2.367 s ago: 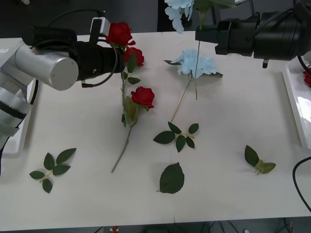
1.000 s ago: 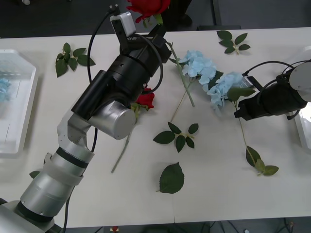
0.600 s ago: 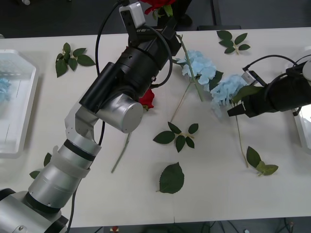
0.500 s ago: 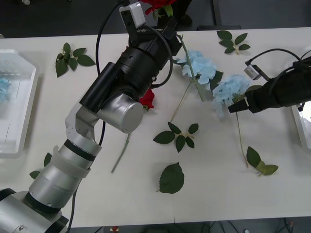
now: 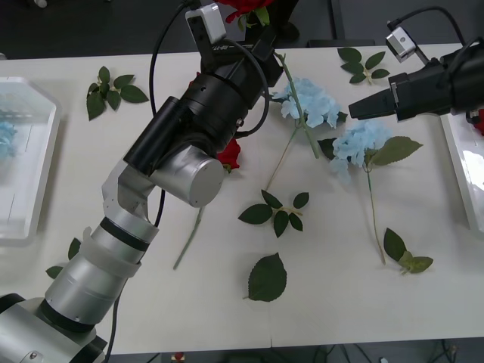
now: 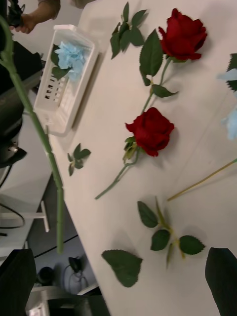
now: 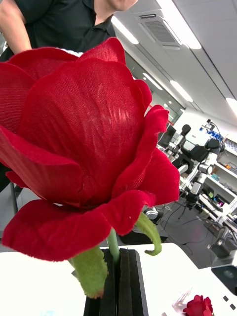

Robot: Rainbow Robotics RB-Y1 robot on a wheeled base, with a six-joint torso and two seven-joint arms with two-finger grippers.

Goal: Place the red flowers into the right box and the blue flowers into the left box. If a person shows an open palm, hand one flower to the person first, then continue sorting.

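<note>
While the left tool (image 5: pixel 253 41) is raised at 12 o'clock over the far edge of the table (image 5: pixel 151 295), a red rose (image 7: pixel 84 153) is gripped by its stem between the closed black fingers (image 7: pixel 129 284), the bloom standing upright above them. The right tool (image 5: pixel 361 107) is held at about 2 o'clock above the table, its fingers spread and empty. Just below it a blue hydrangea (image 5: pixel 360 142) lies flat on the table, stem trailing toward 5 o'clock. A second blue hydrangea (image 5: pixel 311 101) lies just beside it toward 12 o'clock, crossed by the green stem of the held rose. Two more red roses (image 6: pixel 150 131) are seen on the table under the left arm. The left box (image 5: pixel 29 162) sits at 9 o'clock with a blue bloom (image 6: pixel 70 55) inside. The right box (image 5: pixel 463 170) is at 3 o'clock, cut by the edge. Loose leaf sprigs (image 5: pixel 277 210) are scattered around the middle.
</note>
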